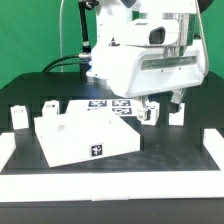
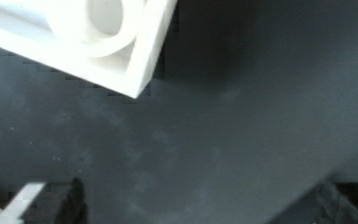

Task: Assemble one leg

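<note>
The gripper (image 2: pixel 194 205) is released: its two fingertips (image 2: pixel 39 203) stand wide apart, with only the dark, matte, faintly scuffed table (image 2: pixel 211 130) between them. Ahead of the jaws lies the corner of a large white panel (image 2: pixel 114 62), a smooth plastic slab with a thick square edge. A round socket (image 2: pixel 101 22) is sunk into that corner.

In the exterior view one leg (image 1: pixel 150 112), a small white block with a black-and-white square tag, stands on the table just below the jaws. A second leg (image 1: pixel 177 113) stands near it, towards the exterior view's right. Two more legs (image 1: pixel 17 117) (image 1: pixel 48 107) stand well apart from the jaws, beyond the panel. The marker board (image 1: pixel 110 105), thin and flat, lies beside the panel. Its tag patterns, and the one on the panel's front edge, are too small to read.
</note>
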